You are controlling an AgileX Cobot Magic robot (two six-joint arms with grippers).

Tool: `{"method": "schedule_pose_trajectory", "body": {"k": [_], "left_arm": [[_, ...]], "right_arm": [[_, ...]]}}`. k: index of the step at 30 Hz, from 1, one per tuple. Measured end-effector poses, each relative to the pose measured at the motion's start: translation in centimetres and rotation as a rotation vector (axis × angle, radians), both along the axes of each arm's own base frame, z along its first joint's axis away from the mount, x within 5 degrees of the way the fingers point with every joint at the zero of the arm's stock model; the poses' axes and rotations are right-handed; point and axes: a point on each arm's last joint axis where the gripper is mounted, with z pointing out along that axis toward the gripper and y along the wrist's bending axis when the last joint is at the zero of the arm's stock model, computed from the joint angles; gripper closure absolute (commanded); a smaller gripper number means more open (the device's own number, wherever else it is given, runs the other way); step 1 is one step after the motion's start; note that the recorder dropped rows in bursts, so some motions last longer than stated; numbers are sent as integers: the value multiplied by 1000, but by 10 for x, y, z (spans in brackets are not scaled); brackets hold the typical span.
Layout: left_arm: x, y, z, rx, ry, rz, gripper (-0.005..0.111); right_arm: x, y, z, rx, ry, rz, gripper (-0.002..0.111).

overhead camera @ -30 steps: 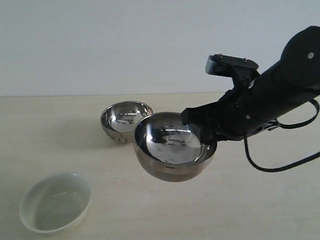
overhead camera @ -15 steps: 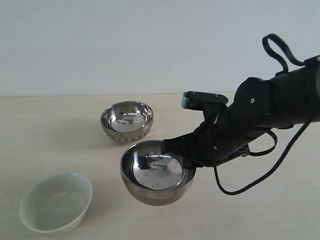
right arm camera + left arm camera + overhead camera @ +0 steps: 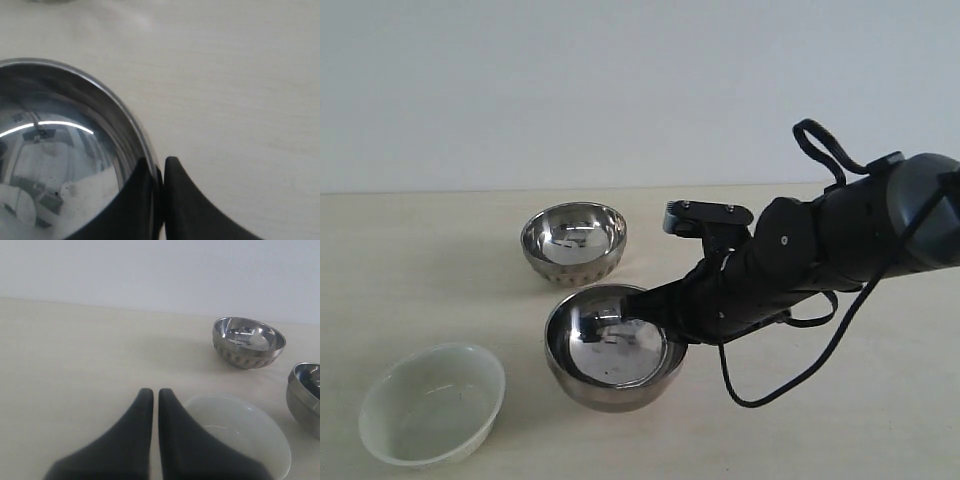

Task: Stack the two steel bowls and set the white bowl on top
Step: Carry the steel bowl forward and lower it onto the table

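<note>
My right gripper (image 3: 665,318) is shut on the right-hand rim of the smooth steel bowl (image 3: 610,352), one finger inside and one outside; the pinch shows in the right wrist view (image 3: 159,165) on the bowl's rim (image 3: 131,125). This bowl sits low over the table, in front of the ribbed steel bowl (image 3: 573,243); whether it touches the table I cannot tell. The white bowl (image 3: 432,403) stands at the front left. In the left wrist view my left gripper (image 3: 151,392) is shut on nothing, just beside the white bowl (image 3: 245,432), with the ribbed bowl (image 3: 248,342) beyond.
The pale wooden table (image 3: 840,430) runs back to a plain white wall. My right arm and its looping black cable (image 3: 790,375) reach in from the right. The smooth bowl's edge (image 3: 306,392) shows at the side of the left wrist view.
My right gripper has carried the smooth steel bowl down and to the left, from beside the ribbed bowl to a low spot in front of it. The ribbed and white bowls stayed put.
</note>
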Motion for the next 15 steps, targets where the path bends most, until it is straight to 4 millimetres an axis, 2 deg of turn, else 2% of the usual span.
{"method": "schedule_pose_trajectory", "body": {"k": [15], "left_arm": [[0, 0, 0, 0, 0, 0, 103]], "right_arm": [[-1, 7, -14, -13, 5, 9, 108]]}}
